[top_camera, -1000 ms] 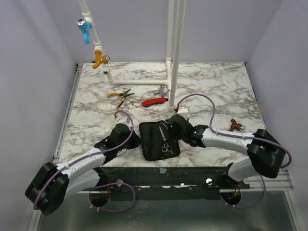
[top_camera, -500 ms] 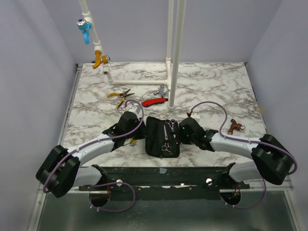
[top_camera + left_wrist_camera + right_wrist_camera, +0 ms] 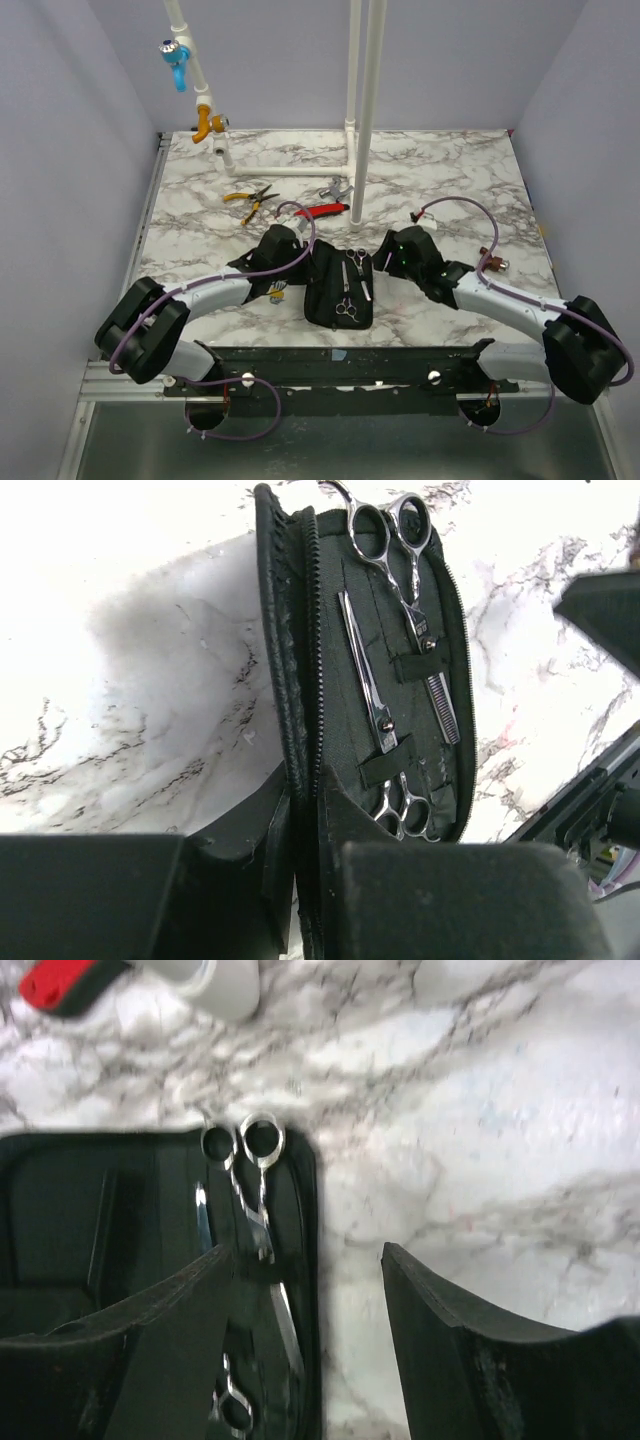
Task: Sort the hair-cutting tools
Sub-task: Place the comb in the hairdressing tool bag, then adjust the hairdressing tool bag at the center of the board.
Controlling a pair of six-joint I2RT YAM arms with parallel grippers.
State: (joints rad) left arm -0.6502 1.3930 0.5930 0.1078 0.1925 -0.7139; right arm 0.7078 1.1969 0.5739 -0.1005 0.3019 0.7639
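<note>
The marble table (image 3: 450, 170) carries a black zip case (image 3: 325, 290) near its front edge, and everything else is placed from that case. The left arm reaches in from the case's left, the right arm from its right. The case's left flap stands up on edge beside the flat right-hand panel, with zipper teeth showing along its rim.

The left gripper (image 3: 300, 825) is clamped on that upright flap, with the fabric pinched between its two fingers. The right gripper (image 3: 308, 1252) hangs over the case's right edge with its jaws spread wide. One finger is above the panel and the other is above bare marble just beside the case, and it grasps nothing.

Inside the case, two pairs of silver scissors (image 3: 400, 585) lie under elastic straps, side by side and head to tail: one has its rings at the far end, the other at the near end.

Beyond the case's far end lie a red-handled tool (image 3: 322, 211) and, further left, yellow-handled pliers (image 3: 250, 199). A small brown object (image 3: 488, 260) sits well to the case's right.
</note>
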